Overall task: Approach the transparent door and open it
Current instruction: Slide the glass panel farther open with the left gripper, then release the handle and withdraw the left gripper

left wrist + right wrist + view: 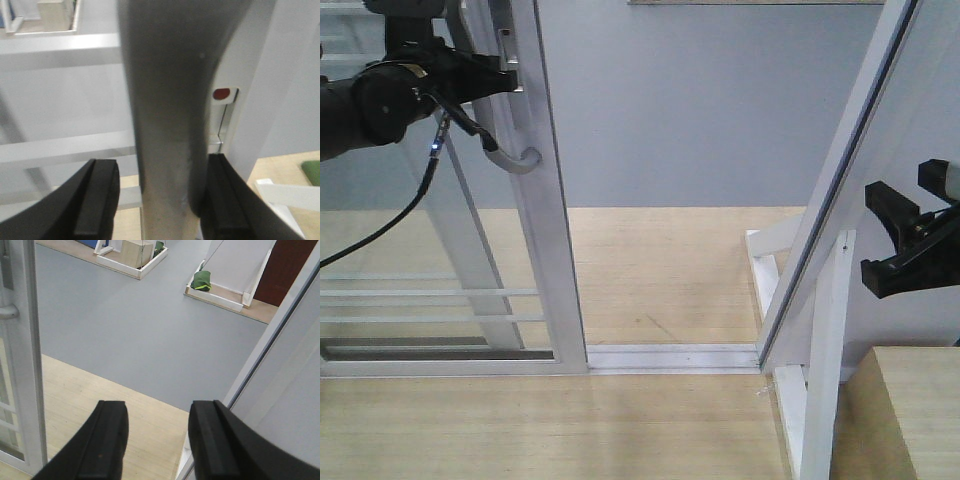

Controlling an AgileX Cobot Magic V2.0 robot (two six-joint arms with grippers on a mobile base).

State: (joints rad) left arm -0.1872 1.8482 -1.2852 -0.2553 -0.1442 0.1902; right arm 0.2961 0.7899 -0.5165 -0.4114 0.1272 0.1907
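Observation:
The transparent door stands at the left, a white-framed glass panel with thin horizontal bars low on the glass. Its curved grey hooked handle sits on the stile. My left gripper reaches in from the upper left, open, with one finger on each side of the handle. In the left wrist view the handle fills the space in my left gripper; the right finger touches it and the left finger stands apart. My right gripper hangs open and empty at the right edge. It faces the doorway gap and the door stile.
A slanted white frame post bounds the doorway on the right, with a white support and a wooden box below it. The floor track runs between stile and post. Beyond lie grey floor, a green bag and a cardboard box.

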